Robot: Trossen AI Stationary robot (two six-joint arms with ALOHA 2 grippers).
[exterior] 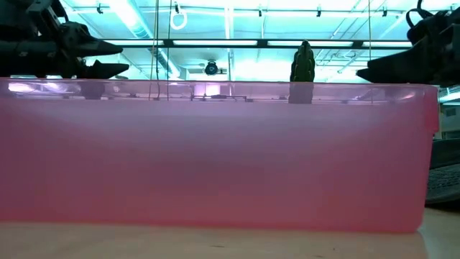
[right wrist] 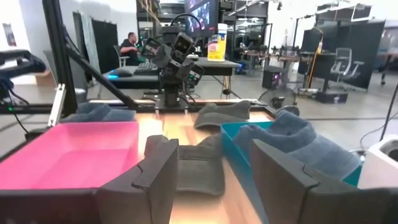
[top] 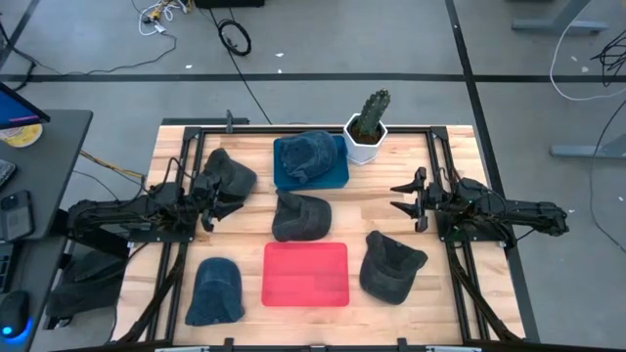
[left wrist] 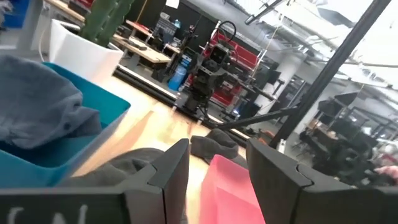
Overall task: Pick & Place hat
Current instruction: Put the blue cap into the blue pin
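Observation:
Several hats lie crown-up on the wooden table. A dark one [top: 299,216] sits at the centre and another dark one [top: 231,174] at the far left. A third dark hat [top: 391,266] lies near right, and a blue denim one [top: 215,290] near left. A blue-grey hat [top: 306,155] rests in the blue tray [top: 337,177]. The red tray [top: 306,274] stands near the front edge. My left gripper [top: 213,202] hovers open between the far-left hat and the centre hat [left wrist: 124,169]. My right gripper [top: 406,198] hovers open to the right of the centre hat [right wrist: 194,165].
A cactus in a white pot [top: 366,129] stands at the far edge beside the blue tray. The red tray's wall [exterior: 215,158] fills the low view, with both grippers above its rim. Bare wood shows between the centre hat and my right gripper. A person sits in the room beyond.

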